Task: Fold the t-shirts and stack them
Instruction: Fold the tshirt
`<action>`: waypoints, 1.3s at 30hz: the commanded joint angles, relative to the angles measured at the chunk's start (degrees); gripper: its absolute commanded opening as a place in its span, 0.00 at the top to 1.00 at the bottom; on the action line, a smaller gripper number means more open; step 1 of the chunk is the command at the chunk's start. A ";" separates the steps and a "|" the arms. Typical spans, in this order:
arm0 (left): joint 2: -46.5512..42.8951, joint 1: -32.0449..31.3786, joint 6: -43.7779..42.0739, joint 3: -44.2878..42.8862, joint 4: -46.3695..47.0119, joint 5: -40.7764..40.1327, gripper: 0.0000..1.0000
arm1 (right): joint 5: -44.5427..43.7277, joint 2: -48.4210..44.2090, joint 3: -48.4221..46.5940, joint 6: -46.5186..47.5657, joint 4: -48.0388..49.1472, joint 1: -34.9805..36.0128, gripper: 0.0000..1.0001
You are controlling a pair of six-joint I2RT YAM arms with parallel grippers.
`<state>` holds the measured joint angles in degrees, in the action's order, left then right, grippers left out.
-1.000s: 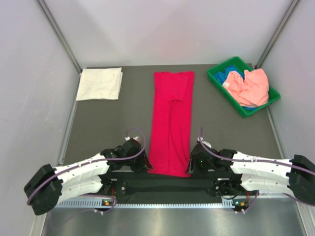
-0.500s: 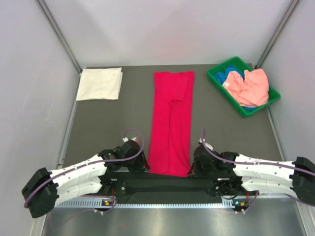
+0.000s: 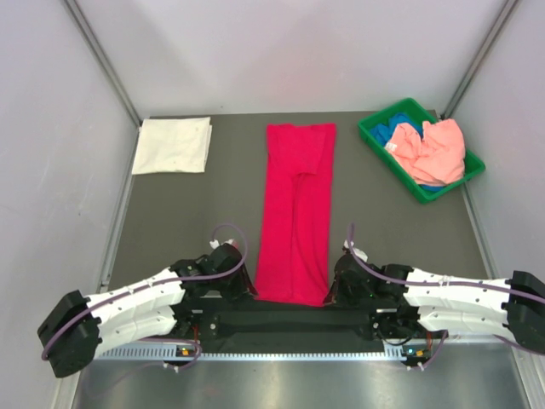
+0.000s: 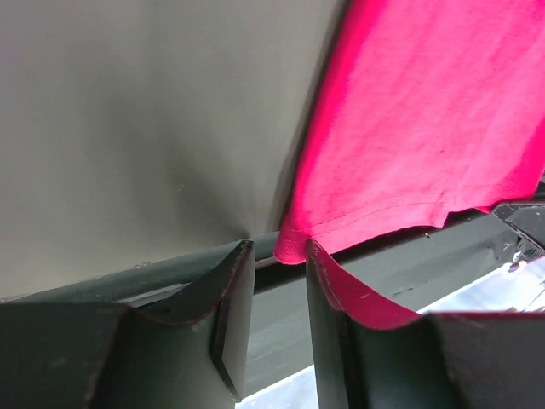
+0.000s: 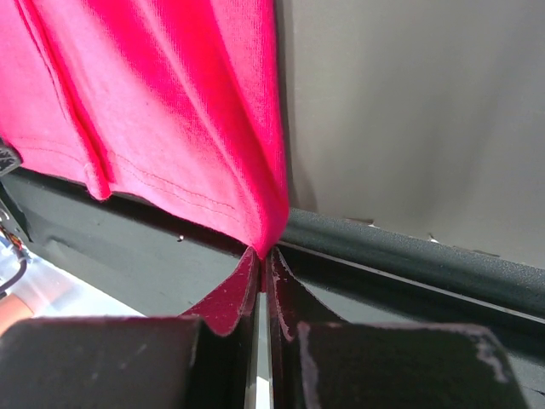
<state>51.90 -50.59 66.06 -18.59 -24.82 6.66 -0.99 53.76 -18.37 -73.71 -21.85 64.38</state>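
The crimson-red t-shirt (image 3: 295, 213) lies as a long narrow strip down the middle of the table, its hem at the near edge. My left gripper (image 3: 249, 290) is at the hem's left corner. In the left wrist view the gripper (image 4: 277, 247) is open, with the red corner (image 4: 289, 247) at its tips and the jaws apart. My right gripper (image 3: 330, 294) is at the hem's right corner. In the right wrist view it (image 5: 264, 253) is shut on the red cloth (image 5: 170, 102). The white t-shirt (image 3: 173, 145) lies folded square at the back left.
A green plastic bin (image 3: 373, 139) at the back right holds the salmon-pink t-shirt (image 3: 436, 149) and the blue one (image 3: 403, 132). Grey walls and metal rails close in the table. A dark bar (image 5: 409, 256) runs along the near table edge.
Both grippers have hardly moved at the hem corners. The hem's near end looks about as wide and as near as before.
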 commanded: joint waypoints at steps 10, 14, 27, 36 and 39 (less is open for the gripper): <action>2.41 -1.18 2.76 2.77 6.01 -0.24 0.78 | -2.61 -1.29 -0.17 -0.91 1.46 1.63 1.00; 1.98 -2.23 3.19 1.37 4.27 -0.50 1.00 | -5.33 -2.16 -1.93 -1.25 -4.51 2.15 1.00; 6.37 -13.48 9.87 -6.28 1.97 -5.42 1.00 | -8.14 -8.06 -3.51 -3.10 -8.92 7.15 1.00; 4.18 -15.68 11.63 -6.19 -1.19 -8.65 1.00 | -12.10 -6.30 -5.88 -3.98 -12.78 9.89 1.00; 3.39 -15.33 11.02 -7.34 -2.17 -11.39 1.00 | -14.20 -5.51 -8.07 -2.23 -13.74 9.89 1.00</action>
<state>56.77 -65.84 76.05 -23.38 -25.19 -0.89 -11.07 47.68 -21.87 -77.01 -34.17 73.38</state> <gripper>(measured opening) 0.013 0.012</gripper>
